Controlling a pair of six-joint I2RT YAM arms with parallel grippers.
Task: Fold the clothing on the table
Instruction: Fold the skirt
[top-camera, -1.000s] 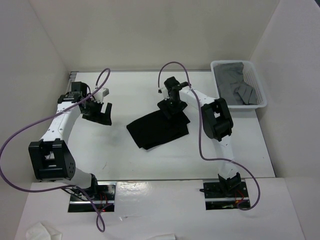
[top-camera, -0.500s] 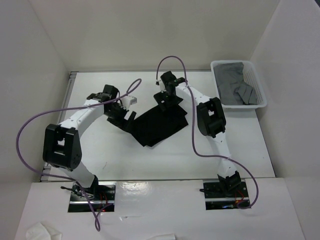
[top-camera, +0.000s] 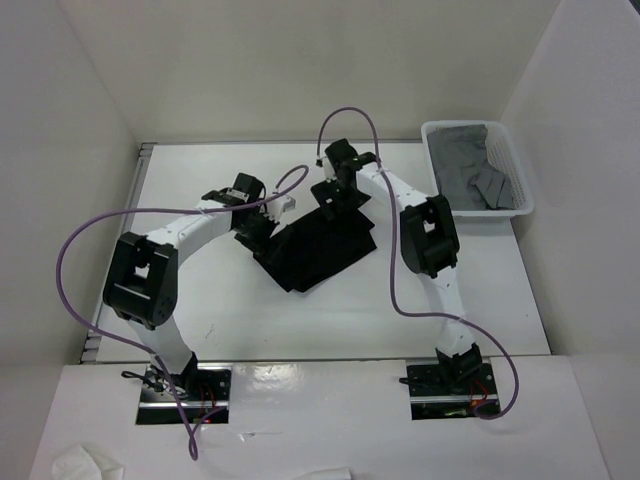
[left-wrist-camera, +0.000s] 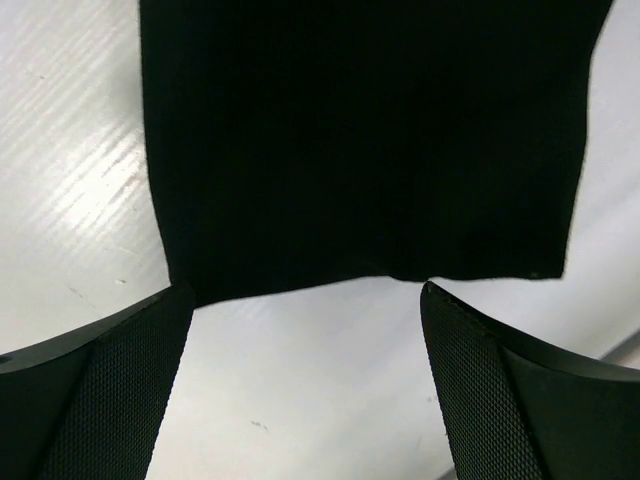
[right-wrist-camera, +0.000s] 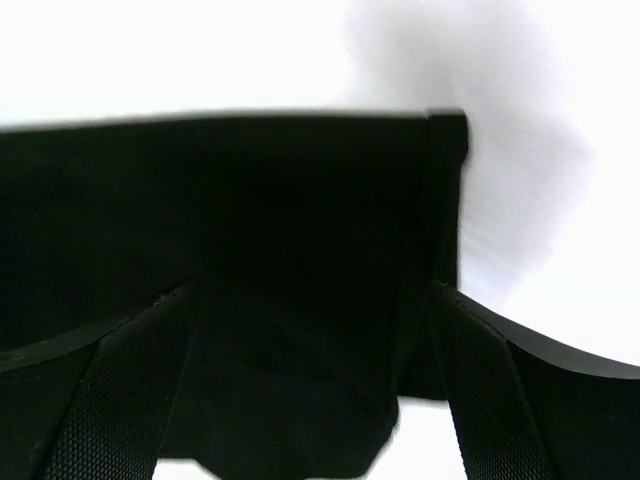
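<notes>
Left gripper was swung in to the left edge of the black garment lying mid-way across the table, right gripper was shifted over its far edge; both were left wide open, nothing gripped, so a two-handed grasp was judged imminent.

Left white-and-black jointed arm, elbow bent and reaching inward toward the centre, its black two-finger left gripper angled downward with mesh-textured fingers spread wide apart; right white-and-black jointed arm stretched forward, its black two-finger right gripper likewise spread wide.
</notes>
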